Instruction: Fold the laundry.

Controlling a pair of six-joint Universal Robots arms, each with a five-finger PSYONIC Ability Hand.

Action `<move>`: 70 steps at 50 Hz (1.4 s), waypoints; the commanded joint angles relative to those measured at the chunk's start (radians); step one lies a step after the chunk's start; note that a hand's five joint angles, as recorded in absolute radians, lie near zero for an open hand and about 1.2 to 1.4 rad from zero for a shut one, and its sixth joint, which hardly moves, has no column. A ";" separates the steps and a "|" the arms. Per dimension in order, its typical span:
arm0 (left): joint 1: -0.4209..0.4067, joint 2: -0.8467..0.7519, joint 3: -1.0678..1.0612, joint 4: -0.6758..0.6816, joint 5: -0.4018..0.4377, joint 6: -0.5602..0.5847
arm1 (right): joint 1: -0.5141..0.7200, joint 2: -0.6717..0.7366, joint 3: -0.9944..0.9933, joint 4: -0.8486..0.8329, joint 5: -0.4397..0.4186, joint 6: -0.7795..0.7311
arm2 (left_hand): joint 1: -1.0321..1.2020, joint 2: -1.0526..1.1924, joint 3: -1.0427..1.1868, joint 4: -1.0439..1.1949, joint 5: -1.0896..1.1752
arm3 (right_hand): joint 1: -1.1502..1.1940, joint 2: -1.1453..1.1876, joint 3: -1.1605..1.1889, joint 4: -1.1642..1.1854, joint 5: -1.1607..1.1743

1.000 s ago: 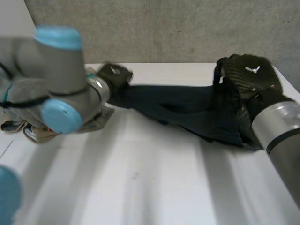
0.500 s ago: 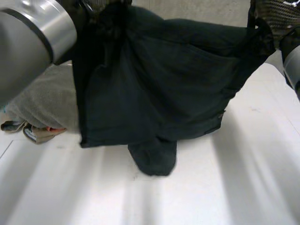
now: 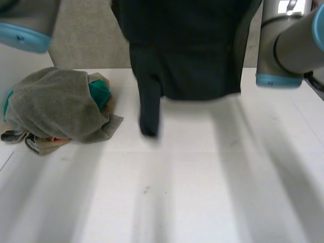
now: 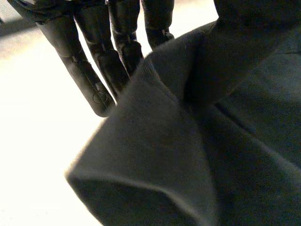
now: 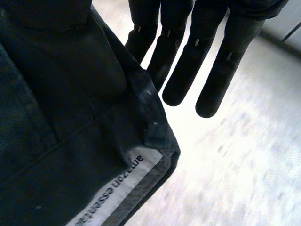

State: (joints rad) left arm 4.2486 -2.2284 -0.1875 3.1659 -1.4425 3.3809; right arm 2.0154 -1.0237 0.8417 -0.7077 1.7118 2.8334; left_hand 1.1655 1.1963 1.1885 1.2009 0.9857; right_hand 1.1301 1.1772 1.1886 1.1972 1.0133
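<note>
Left hand (image 4: 89, 70) and right hand (image 5: 183, 70) are each pinching the dark garment (image 3: 192, 55) against the thumb, one of its legs (image 3: 148, 106) dangling over the white table (image 3: 212, 192).

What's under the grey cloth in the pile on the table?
From under the grey cloth a teal cloth pokes out, with tan scraps at its near edge. The rest beneath is covered.

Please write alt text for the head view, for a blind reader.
A dark garment hangs over a white table, one narrow part drooping toward the tabletop. A laundry pile topped by a grey towel lies at the robot's left; the left arm and right arm reach in above.
</note>
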 commanded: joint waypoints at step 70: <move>0.031 -0.359 -0.072 -0.170 0.100 0.089 | -0.010 0.197 0.119 0.444 0.075 -0.012 | 0.231 0.200 0.208 0.195 0.236 | 0.266 0.219 0.208 0.199 0.208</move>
State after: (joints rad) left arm 4.2705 -2.4314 -0.1985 2.8761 -1.3662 3.4741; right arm 2.0274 -1.0008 0.9242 -0.1626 1.7358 2.8462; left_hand 1.1655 1.1985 1.1919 1.2014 0.9857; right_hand 1.1301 1.1772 1.1886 1.1981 1.0133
